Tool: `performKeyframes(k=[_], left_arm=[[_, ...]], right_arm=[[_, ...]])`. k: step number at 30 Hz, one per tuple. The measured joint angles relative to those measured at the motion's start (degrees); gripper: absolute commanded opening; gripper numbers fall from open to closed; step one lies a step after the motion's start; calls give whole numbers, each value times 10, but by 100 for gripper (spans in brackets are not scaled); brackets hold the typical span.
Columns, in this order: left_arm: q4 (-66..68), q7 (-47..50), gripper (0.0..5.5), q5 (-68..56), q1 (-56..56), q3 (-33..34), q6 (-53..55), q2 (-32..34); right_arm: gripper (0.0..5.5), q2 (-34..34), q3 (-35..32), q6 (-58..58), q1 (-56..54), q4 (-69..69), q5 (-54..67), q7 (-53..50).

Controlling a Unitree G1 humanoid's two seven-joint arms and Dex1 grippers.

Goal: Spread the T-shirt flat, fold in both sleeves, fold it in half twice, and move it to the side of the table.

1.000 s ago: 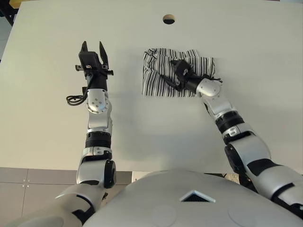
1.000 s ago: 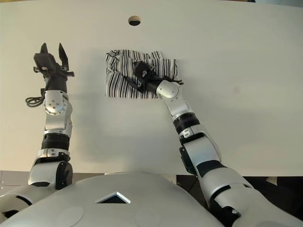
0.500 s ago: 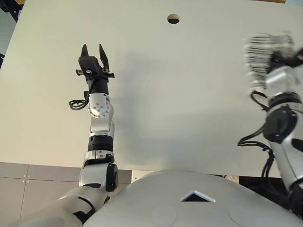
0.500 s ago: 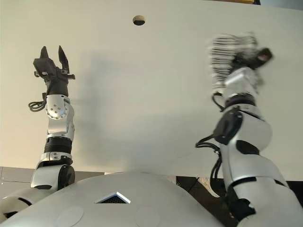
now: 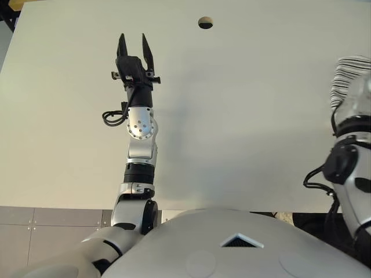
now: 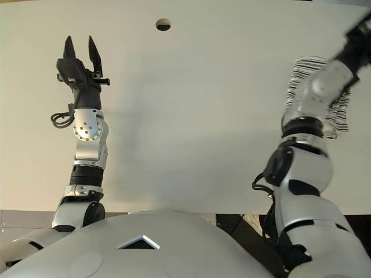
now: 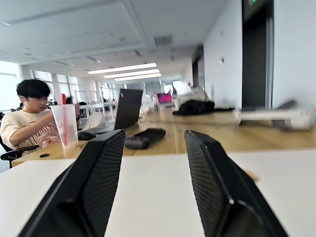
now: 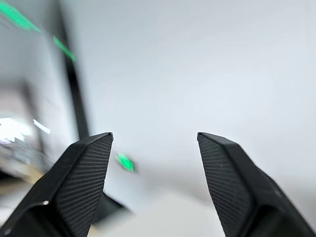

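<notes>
The striped T-shirt, folded into a small bundle, lies at the far right of the white table; my right forearm hides part of it. That arm rises past the shirt toward the view's upper right corner. My right gripper is open, with nothing between its fingers, and points at a pale wall. My left gripper is open and empty above the table's far left part, well away from the shirt. Its two black fingers point across the tabletop.
A round hole sits near the table's far edge, right of the left gripper. The table's front edge runs just ahead of my body. Beyond the far edge stand wooden desks with a laptop and small items.
The right arm carried the shirt from the table's middle to the far right and has let go, now raised and open. The left gripper has moved forward and slightly right.
</notes>
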Motion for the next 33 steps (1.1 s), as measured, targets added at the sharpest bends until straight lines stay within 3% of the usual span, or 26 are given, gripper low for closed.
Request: performKeyframes(k=[3,6,14,19,25,31,33], left_arm=[[6,19,225,14,30,7,-40,3],[0,19,225,15,72,-1,-44,-1],[-53,12,225,17,109,-20,-60,-14],[-65,13,225,33,122,-29,-61,-23],[-77,13,225,56,133,-49,-62,-29],[-91,0,325,74,146,-78,-62,-24],[-96,0,358,74,148,-82,-67,-24]], right_arm=[[316,131,131,-15,54,-38,-114,-3],[316,171,185,4,85,-34,-149,16],[316,175,220,29,163,-57,-140,89],[316,160,205,48,219,-146,-72,158],[316,146,186,57,276,-232,-60,161],[322,141,178,57,298,-261,-50,171],[353,139,178,56,305,-271,-52,171]])
